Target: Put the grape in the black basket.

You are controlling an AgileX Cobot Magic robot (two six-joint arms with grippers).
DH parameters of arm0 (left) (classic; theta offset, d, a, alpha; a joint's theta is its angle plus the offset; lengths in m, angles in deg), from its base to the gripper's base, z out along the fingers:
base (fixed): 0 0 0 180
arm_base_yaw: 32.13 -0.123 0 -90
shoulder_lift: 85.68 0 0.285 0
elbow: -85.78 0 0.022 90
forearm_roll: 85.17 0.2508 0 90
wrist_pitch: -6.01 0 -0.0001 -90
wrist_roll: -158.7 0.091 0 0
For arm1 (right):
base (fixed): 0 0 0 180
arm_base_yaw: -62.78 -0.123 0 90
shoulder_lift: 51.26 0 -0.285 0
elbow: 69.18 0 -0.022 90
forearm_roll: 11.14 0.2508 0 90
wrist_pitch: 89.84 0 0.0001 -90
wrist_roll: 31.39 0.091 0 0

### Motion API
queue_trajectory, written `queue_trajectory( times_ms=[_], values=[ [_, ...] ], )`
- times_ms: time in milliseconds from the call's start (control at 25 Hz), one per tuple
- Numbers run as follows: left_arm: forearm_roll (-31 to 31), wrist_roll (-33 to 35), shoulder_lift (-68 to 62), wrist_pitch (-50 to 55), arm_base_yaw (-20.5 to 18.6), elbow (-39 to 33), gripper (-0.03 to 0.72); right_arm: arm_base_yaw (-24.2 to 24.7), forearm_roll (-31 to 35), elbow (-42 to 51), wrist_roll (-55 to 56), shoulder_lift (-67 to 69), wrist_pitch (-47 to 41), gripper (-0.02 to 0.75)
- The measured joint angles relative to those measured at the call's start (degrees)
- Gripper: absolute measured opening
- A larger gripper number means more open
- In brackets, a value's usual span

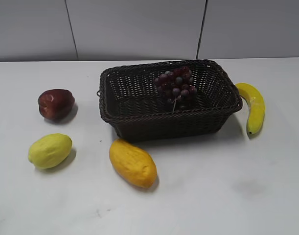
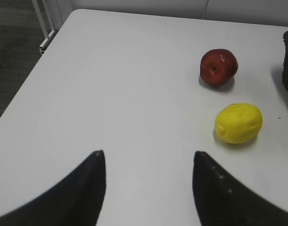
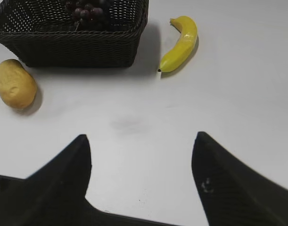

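**Grape in basket; both arms clear**

Although neither arm shows in the exterior view, each wrist view has its pincer spread and empty: the left gripper [image 2: 148, 162] above bare table, the right gripper [image 3: 141, 143] likewise; farther off, the grape [image 1: 177, 87] lies inside the black basket [image 1: 134, 131], towards its far right; placement judged complete; no next move appears needed.

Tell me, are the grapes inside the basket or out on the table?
Inside. The grapes lie within the black basket, leaning toward its back right wall, below the rim. No fruit on the table is a grape bunch.
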Motion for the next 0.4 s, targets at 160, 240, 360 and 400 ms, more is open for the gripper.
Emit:
queue_trajectory(
  times_ms=[160,240,360,400],
  values=[
    [0.00,0.00,0.00,0.00,0.00,0.00,0.552,0.00,0.00,0.00,-0.04,0.00,0.00,0.503],
    [0.00,0.00,0.00,0.00,0.00,0.00,0.552,0.00,0.00,0.00,-0.04,0.00,0.00,0.503],
    [0.00,0.00,0.00,0.00,0.00,0.00,0.552,0.00,0.00,0.00,-0.04,0.00,0.00,0.503],
    [0.00,0.00,0.00,0.00,0.00,0.00,0.552,0.00,0.00,0.00,-0.04,0.00,0.00,0.503]
  ],
)
